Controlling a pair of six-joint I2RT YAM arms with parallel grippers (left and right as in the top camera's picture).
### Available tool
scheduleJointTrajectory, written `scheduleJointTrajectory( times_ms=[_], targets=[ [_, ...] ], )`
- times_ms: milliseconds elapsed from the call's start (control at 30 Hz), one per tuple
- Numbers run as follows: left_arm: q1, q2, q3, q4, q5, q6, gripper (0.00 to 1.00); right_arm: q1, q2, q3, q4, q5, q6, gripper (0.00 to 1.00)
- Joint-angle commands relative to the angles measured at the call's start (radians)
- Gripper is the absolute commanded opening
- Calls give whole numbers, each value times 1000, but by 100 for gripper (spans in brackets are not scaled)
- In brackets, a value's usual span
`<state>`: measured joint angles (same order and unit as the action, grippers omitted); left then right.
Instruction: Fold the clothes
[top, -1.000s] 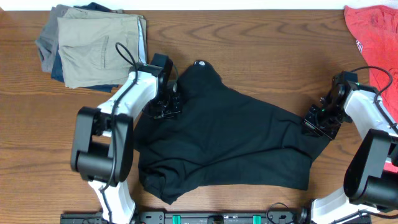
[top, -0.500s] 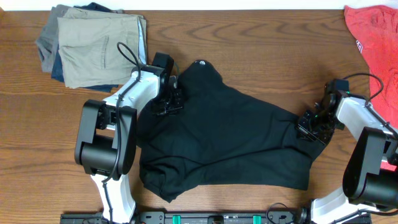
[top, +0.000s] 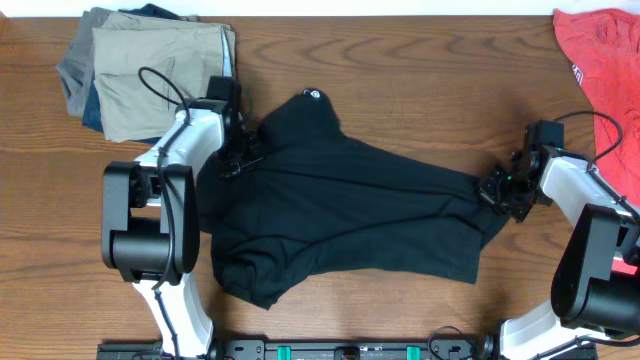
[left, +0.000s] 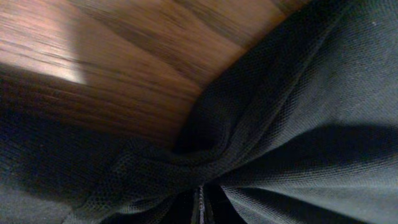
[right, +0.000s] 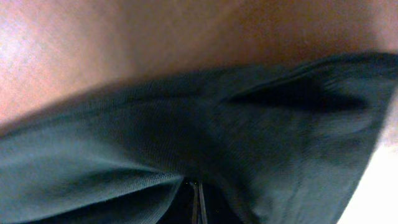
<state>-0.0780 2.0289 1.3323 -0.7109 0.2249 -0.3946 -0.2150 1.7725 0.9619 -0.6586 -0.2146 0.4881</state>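
My left claw (top: 240, 160) is pinched tight on the left edge of the black garment (top: 340, 220), and my right claw (top: 497, 188) is clamped on its right corner. The garment lies in the middle of the table (top: 420, 70). Its long axis runs side to side between my claws, sloping slightly toward me on the right. The peak with the white logo (top: 308, 95) points to the far edge.

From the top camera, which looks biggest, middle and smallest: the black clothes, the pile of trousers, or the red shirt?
1. Largest by far: black clothes.
2. Middle: pile of trousers.
3. Smallest as seen: red shirt, but the picture's edge cuts it off, so its real size is unsure.
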Motion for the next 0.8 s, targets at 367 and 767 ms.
scheduleJointTrajectory(
  times_ms=[367,767],
  targets=[
    [13,39,-16,97,-21,-130,7,55,99,-8,343,-68,34,2],
    [-117,56,-16,301,-59,-218,8,100,402,413,143,-123,-53,1]
  ],
)
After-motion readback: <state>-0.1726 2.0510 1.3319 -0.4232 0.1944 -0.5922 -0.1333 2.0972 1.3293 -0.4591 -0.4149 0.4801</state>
